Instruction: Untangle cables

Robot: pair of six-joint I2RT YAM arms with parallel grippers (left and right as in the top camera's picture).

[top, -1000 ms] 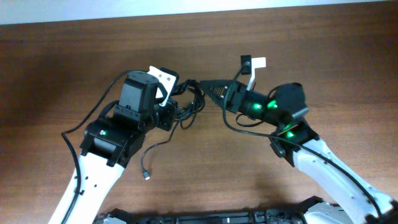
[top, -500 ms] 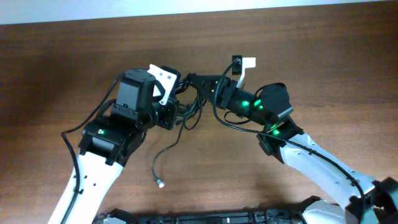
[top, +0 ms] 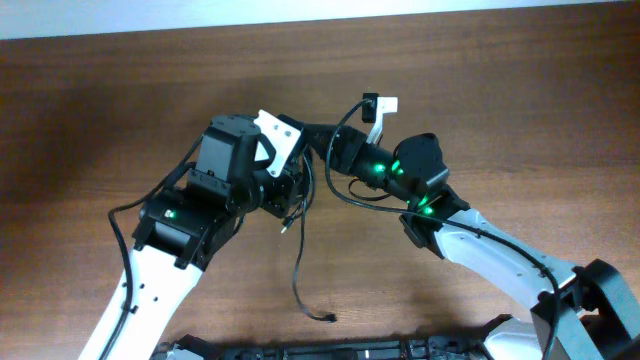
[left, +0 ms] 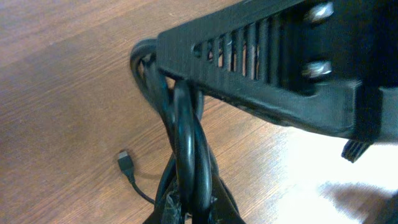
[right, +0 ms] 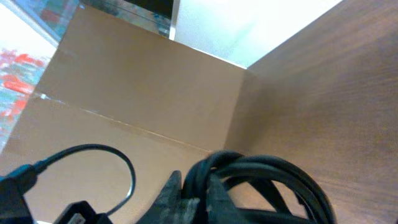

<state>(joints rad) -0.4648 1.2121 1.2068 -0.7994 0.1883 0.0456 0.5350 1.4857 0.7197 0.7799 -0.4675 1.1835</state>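
Observation:
The cables (top: pixel 301 180) are a bunch of thin black cords held between my two grippers at the table's middle. My left gripper (top: pixel 289 190) is shut on the bunch; the left wrist view shows two cords (left: pixel 186 143) pinched between its fingertips (left: pixel 194 208). My right gripper (top: pixel 312 135) is closing on the bunch's upper loops; in the right wrist view the loops sit between its jaws (right: pixel 198 194). One loose cord trails down to a plug (top: pixel 331 318) near the front edge. Another plug (left: pixel 125 162) hangs from the bunch.
The wooden table (top: pixel 520 130) spreads around both arms. My right gripper's slotted finger (left: pixel 261 68) crosses close above the left gripper. A white bracket with a black camera (top: pixel 378 105) sticks up behind the right wrist. A dark bar (top: pixel 350 350) runs along the front edge.
The right gripper has moved left toward the left gripper, and both have drawn closer together. The loose cord's plug end has swung from the lower left toward the lower middle, trailing longer.

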